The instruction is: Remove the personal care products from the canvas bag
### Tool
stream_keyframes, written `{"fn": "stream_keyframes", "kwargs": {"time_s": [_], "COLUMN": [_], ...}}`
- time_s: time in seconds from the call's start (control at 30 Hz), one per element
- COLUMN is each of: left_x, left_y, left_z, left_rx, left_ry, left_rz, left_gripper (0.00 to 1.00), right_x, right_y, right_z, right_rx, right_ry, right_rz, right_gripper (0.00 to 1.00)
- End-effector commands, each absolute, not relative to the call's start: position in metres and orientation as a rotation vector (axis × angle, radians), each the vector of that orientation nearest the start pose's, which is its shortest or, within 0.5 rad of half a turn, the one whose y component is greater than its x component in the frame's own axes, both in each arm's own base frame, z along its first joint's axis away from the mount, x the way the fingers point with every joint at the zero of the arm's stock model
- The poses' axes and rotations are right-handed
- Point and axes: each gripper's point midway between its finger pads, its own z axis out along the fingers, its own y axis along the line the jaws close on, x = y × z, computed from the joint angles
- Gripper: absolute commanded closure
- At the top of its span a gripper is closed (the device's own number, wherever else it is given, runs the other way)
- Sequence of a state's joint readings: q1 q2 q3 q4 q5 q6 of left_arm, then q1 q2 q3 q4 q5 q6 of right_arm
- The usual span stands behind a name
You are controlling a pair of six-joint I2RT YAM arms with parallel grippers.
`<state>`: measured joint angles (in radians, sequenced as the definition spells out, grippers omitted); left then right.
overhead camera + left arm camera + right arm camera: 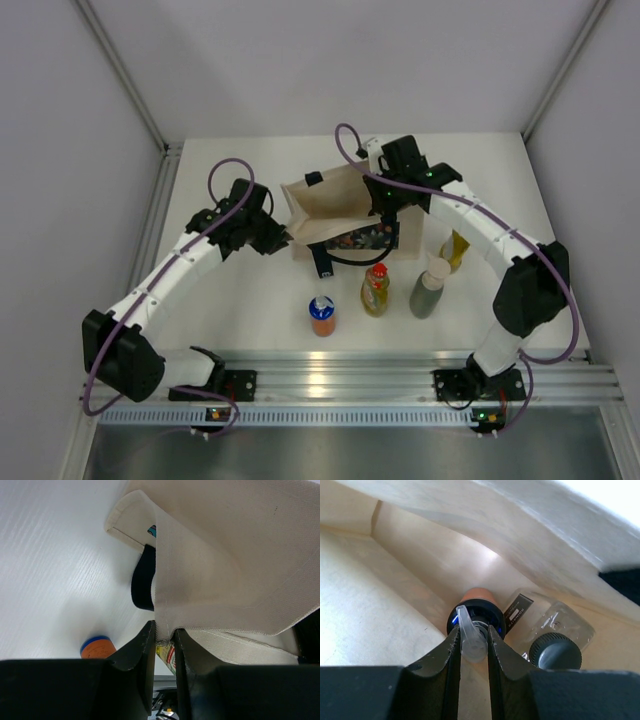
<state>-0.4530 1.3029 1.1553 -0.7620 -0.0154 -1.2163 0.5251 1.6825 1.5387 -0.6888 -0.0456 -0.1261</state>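
The left gripper [164,632] is pinching the canvas bag [240,555] by its rim near the table's middle, its fingers almost closed on the fabric. Inside the bag, the right gripper [473,635] is clamping the pump spout [470,642] of a dark-capped orange bottle [477,596], which is lying beside a grey-capped clear bottle [555,627].

Top view: right pincer [473,642] hidden in canvas bag [330,197]; yellow btl [457,250] half behind arm.
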Motion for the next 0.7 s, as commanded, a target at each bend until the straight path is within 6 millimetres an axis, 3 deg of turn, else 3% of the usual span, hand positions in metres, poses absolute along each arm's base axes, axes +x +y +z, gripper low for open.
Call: {"fn": "stream_keyframes", "kwargs": {"time_s": [0.0,0.17,0.47,0.67], "left_x": [0.299,0.299,0.302,0.304], "left_y": [-0.185,-0.185,-0.186,-0.187], "left_z": [0.192,0.193,0.197,0.196], "left_rx": [-0.971,-0.969,-0.958,-0.952], "left_ry": [2.396,2.396,2.389,2.393], "left_rz": [-0.672,-0.672,-0.677,-0.675], "left_gripper": [1.0,1.0,1.0,1.0], "right_x": [0.394,0.397,0.394,0.389], "right_y": [0.228,0.228,0.238,0.241], "right_z": [0.261,0.268,0.306,0.313], "right_rx": [-0.609,-0.524,-0.5,-0.527], "right_ry": [2.104,2.109,2.029,2.015], "right_rz": [0.254,0.261,0.312,0.32], "right_gripper": [1.0,1.0,1.0,1.0]}}
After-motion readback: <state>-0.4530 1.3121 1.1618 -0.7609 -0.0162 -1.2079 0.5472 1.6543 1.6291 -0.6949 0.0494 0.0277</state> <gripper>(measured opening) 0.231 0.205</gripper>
